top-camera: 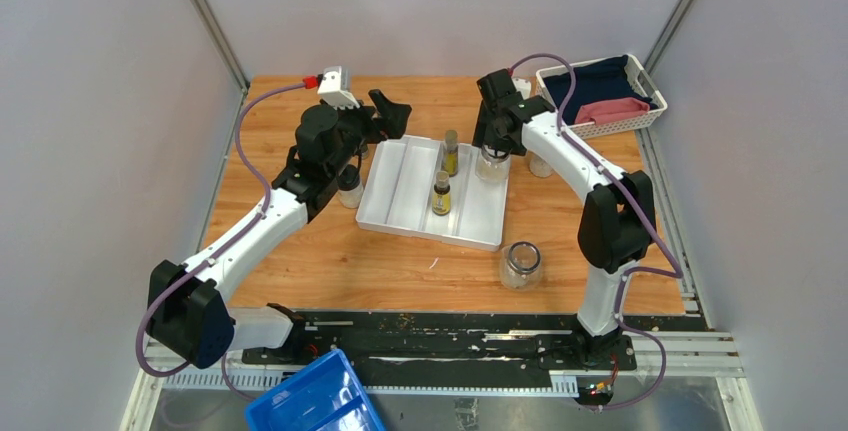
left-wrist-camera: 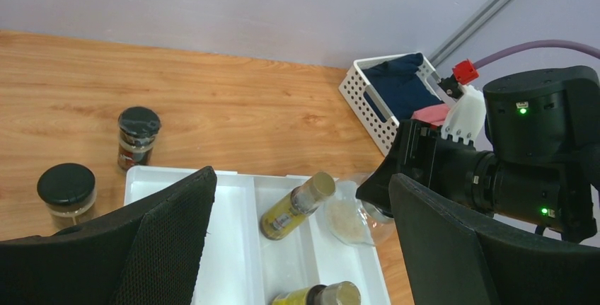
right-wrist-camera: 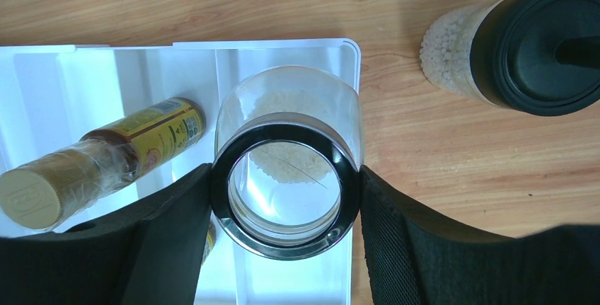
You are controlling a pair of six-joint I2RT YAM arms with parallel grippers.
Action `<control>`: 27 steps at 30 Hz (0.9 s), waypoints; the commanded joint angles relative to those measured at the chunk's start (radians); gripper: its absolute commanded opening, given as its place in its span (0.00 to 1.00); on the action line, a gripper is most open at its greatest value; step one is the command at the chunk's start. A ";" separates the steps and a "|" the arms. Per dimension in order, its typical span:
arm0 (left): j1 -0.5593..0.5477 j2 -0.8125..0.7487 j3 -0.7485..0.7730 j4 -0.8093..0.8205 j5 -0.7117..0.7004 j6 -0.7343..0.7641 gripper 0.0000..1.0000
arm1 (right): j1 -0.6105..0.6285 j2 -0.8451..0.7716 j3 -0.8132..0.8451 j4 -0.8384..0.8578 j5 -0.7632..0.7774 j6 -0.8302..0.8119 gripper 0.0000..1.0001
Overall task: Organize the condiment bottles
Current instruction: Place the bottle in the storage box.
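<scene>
Right claw [right-wrist-camera: 286,199] is gripping the clear glass jar [right-wrist-camera: 286,103] at the white tray's [right-wrist-camera: 71,71] far-right corner, left claw [left-wrist-camera: 301,185] is hovering wide open, empty; releasing against the wall could tip the jar.

I see two yellow-labelled bottles [top-camera: 451,153] [top-camera: 441,194] upright in the tray's [top-camera: 400,186] middle compartment. My right tool [right-wrist-camera: 286,192] grips a clear glass jar [right-wrist-camera: 286,107] at its far corner, and a second jar [top-camera: 521,264] stands on the surface [top-camera: 300,251].

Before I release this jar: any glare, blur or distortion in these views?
Top external: evenly lit, sharp, soft shadows. Right wrist: the glass jar in the right gripper distorts the white tray seen through it; no glare. Left wrist: the left gripper looms dark; beyond it, sharp.
</scene>
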 commanded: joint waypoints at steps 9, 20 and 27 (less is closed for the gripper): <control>-0.015 -0.019 -0.011 -0.002 0.009 0.000 0.95 | 0.021 -0.012 -0.034 0.024 0.015 0.054 0.00; -0.016 -0.011 -0.011 -0.002 0.010 -0.001 0.95 | 0.036 0.018 -0.028 0.024 0.017 0.077 0.00; -0.016 -0.013 -0.013 -0.002 0.013 -0.001 0.95 | 0.041 0.016 -0.048 0.024 0.033 0.085 0.00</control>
